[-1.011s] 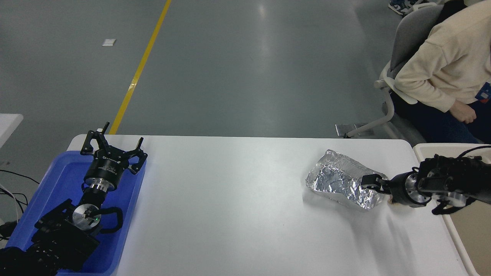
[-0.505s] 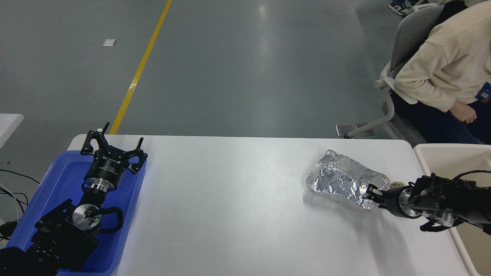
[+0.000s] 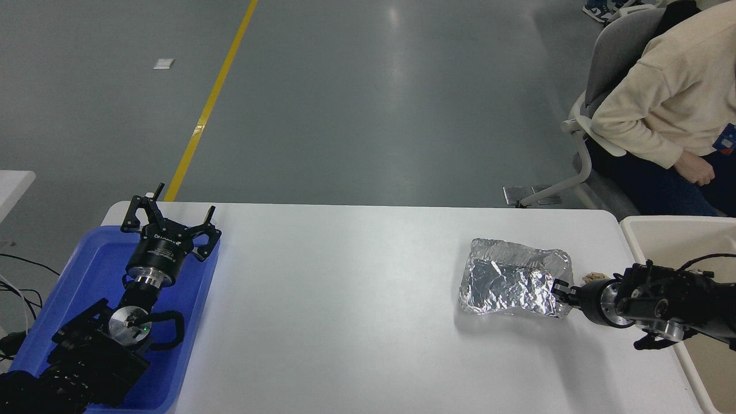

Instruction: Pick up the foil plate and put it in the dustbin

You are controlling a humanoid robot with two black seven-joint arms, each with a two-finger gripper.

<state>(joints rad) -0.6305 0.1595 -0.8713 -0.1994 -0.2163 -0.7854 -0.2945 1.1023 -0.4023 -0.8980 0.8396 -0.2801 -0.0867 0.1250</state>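
Gripping foil plate (image 3: 513, 280) at its right edge, right hand (image 3: 559, 289) clamped on the rim. Plate sits on bench (image 3: 345, 299); lift gently, foil crumples, then swing right to dustbin (image 3: 673, 227).

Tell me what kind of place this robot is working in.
Probably a lab or workshop floor: smooth grey concrete with a yellow floor line, a white table, and a seated person watching nearby.
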